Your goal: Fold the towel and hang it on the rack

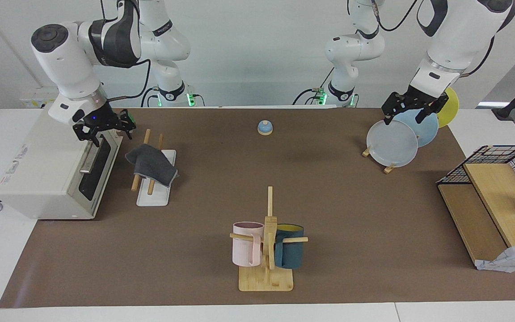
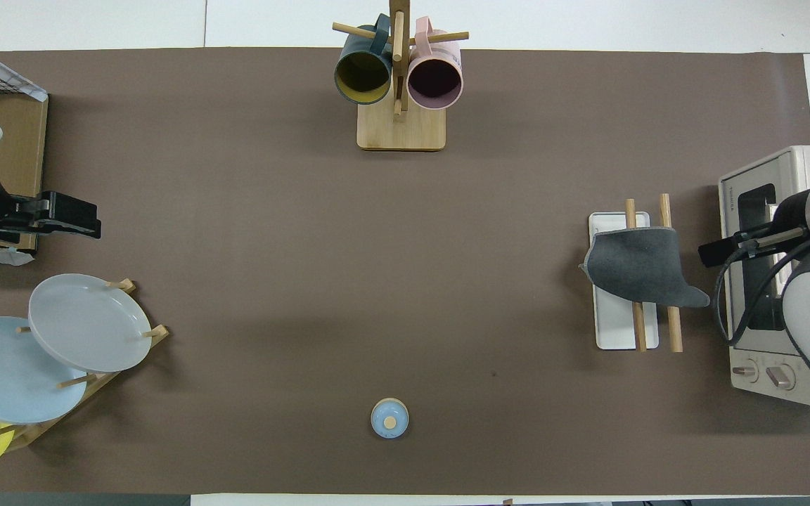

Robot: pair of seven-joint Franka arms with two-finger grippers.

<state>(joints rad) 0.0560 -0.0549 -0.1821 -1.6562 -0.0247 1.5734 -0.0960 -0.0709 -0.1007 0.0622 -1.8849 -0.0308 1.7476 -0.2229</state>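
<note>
towel (image 1: 151,163) draping over rack (image 1: 154,188) rods – dark grey face up | right gripper (image 1: 104,126) hovering spread, empty, over toaster oven (image 1: 47,170) edge beside rack | left gripper (image 1: 411,107) spread, waiting over plates (image 1: 392,144)

We see the dark grey folded towel (image 1: 151,164) draped over the white-based, wooden-rod rack (image 1: 154,190), our right pincer (image 1: 104,129) spread empty over the cream toaster oven (image 1: 56,172).

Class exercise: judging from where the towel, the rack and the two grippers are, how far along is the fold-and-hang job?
Done: the towel lies folded, grey face out, draped over both rods of the rack. In hand: nothing. The right gripper is open and empty over the oven; the left gripper, open, waits over the plates. Left: perhaps only parking the arm.
</note>
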